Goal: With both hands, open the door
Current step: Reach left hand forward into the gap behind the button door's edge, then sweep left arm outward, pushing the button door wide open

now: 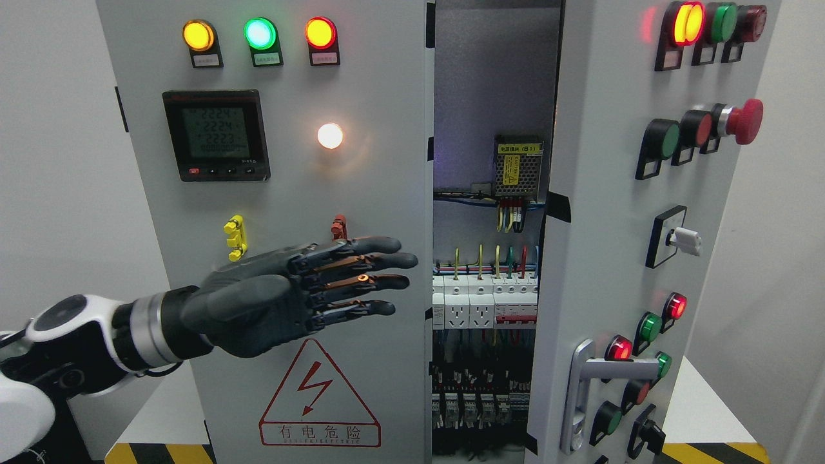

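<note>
The left robot hand (303, 293) comes in from the lower left, held flat with its fingers (380, 261) stretched out straight and close together, pointing right. It has hold of nothing. It hovers in front of the left door (290, 193), fingertips just short of that door's right edge; whether the hand touches the panel cannot be told from this view. The right robot hand is not in view.

Further right, the right door (612, 245) already stands swung partly out toward the camera, so its face is seen at a slant. On it, low down, sits a metal lever handle (593, 386), among push buttons and lamps. Between the two doors a gap shows the cabinet inside (486, 258): a power supply, wiring, rows of breakers.

Both doors look like painted sheet steel: stiff, smooth, moderately heavy with the fitted meter (216, 135) and switches, and turning on side hinges. They should swing as rigid panels rather than flex. The paint probably gives little grip, so a flat push would likely slide. Better holds, I judge, are the left door's free edge beside the gap, hooked with the fingertips, and the lever or outer edge on the right door. The protruding buttons and the live wiring are best avoided.
</note>
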You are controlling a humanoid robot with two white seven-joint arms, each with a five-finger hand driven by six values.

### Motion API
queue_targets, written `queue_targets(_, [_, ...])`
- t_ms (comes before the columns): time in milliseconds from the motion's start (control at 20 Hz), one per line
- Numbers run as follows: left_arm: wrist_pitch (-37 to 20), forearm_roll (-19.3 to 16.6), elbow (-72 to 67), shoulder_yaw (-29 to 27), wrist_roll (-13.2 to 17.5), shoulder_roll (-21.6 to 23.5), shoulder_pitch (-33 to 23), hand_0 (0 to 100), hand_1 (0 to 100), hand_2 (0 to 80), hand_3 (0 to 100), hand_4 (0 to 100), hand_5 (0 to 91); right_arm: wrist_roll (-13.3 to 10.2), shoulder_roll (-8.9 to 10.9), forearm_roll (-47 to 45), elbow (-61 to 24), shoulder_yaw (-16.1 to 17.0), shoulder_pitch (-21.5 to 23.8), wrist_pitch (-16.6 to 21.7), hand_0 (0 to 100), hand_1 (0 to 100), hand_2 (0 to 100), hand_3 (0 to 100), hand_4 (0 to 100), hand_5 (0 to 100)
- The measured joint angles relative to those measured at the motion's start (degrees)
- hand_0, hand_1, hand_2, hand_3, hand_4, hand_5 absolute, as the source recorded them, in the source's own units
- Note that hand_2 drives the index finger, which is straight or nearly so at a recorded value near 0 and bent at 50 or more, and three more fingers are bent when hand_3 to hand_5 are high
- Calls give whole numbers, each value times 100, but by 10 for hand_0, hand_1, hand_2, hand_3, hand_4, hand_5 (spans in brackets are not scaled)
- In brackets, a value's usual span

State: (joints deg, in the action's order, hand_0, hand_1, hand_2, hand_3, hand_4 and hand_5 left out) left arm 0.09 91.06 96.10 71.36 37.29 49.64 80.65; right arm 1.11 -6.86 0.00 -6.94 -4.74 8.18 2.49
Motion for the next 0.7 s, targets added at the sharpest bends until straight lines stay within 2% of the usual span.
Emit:
queue_targets(200, [223,79,-176,267,-93,-617,188,120,556,0,0,0,0,1,0,0,1,0,0,0,100,131,0,0,0,0])
queue_targets(400, [571,114,-375,292,-381,-1196,250,120,556,0,0,0,0,1,0,0,0,0,0,0,100,131,0,0,0,0])
queue_targets(701, [678,132,-638,208,-743,-1872,278,120,556,0,0,0,0,1,0,0,0,0,0,0,100,130,0,0,0,0])
